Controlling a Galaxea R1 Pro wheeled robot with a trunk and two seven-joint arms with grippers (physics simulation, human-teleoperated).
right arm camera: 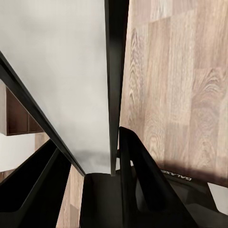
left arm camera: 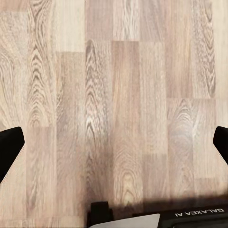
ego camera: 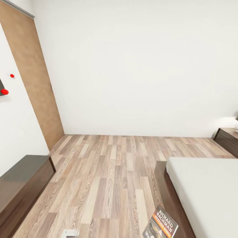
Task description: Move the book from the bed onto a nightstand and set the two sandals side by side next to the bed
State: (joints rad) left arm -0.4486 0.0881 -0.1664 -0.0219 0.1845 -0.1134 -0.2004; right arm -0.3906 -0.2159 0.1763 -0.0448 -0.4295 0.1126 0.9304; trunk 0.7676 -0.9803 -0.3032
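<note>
The right hand (right arm camera: 102,156) pinches the book (ego camera: 161,228) edge-on beside the bed (ego camera: 205,188); the cover is cut off below. The left hand (left arm camera: 114,147) is spread above the floor (left arm camera: 118,95), fingertips barely visible.

Brown plank floor (ego camera: 109,175) spreads across the bedroom. On it stand the bed (ego camera: 205,195) at right, a nightstand (ego camera: 228,138) beyond it by the far wall, and a dark low cabinet (ego camera: 19,185) at left.
</note>
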